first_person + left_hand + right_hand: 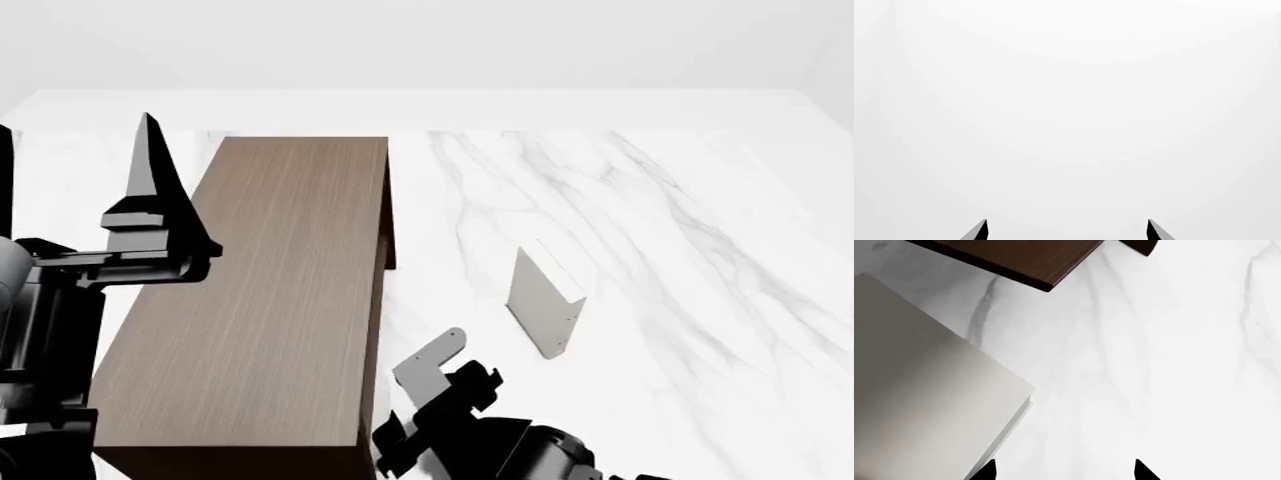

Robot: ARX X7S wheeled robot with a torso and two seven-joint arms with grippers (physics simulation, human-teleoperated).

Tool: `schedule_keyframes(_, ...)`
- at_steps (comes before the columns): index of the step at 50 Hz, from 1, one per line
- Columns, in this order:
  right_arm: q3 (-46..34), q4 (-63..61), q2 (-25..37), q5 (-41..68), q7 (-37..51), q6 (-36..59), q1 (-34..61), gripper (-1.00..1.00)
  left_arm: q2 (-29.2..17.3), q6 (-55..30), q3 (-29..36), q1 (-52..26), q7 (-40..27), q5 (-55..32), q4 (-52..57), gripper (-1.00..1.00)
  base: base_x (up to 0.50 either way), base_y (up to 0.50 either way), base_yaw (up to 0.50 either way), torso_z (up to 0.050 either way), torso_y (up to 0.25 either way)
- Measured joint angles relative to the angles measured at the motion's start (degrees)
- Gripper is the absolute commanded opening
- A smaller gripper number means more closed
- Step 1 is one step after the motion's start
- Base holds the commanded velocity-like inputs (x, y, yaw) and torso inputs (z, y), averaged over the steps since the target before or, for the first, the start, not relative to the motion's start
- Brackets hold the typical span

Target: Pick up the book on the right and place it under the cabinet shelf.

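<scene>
Standing up on the table (694, 200), the book (543, 303) is right of the cabinet shelf (267, 300). Your right gripper (447, 365) is wide open, holding nothing. Bump it and it may tip.

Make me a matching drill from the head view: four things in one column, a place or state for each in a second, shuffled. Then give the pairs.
Things:
1. cabinet
2. book
3. left gripper
4. right gripper

Places or states:
A. standing on edge on the marble table, right of the cabinet
B. raised at the left, fingers pointing up
C. long dark brown box on the left half of the table
D. low in the view, between cabinet and book, holding nothing

Pairs: 1-C, 2-A, 3-B, 4-D
</scene>
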Motion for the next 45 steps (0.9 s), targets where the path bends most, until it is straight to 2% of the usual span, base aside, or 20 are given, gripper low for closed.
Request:
schedule_keyframes(12,3.1,-2.8,2.2,-6.4,-4.5,3.1,-0.3,1.0,-0.1,0.2,0.1,0.1,-0.1,0.0,0.0,1.0,-0.01,0.0,-0.01,0.001,0.003)
schedule_keyframes(21,2.6,-7.8,6.0,-0.1,0.9,2.2,-0.1,1.0,-0.2,0.2,0.2,0.1,-0.2,0.0,0.1,1.0,0.0,0.0,0.0,0.0,0.0)
schedule_keyframes(34,2.8,-13.1,10.0,3.9,5.1,2.1,-0.4,1.0,-0.4,0.3,0.2,0.1,-0.4,-0.2,0.2,1.0,0.0,0.0,0.0,0.0,0.0)
schedule_keyframes(45,6.1,-24.8,17.0,7.4,11.2,1.8,0.5,1.0,-0.5,0.5,0.3,0.1,-0.5,-0.1,0.1,1.0,0.0,0.0,0.0,0.0,0.0)
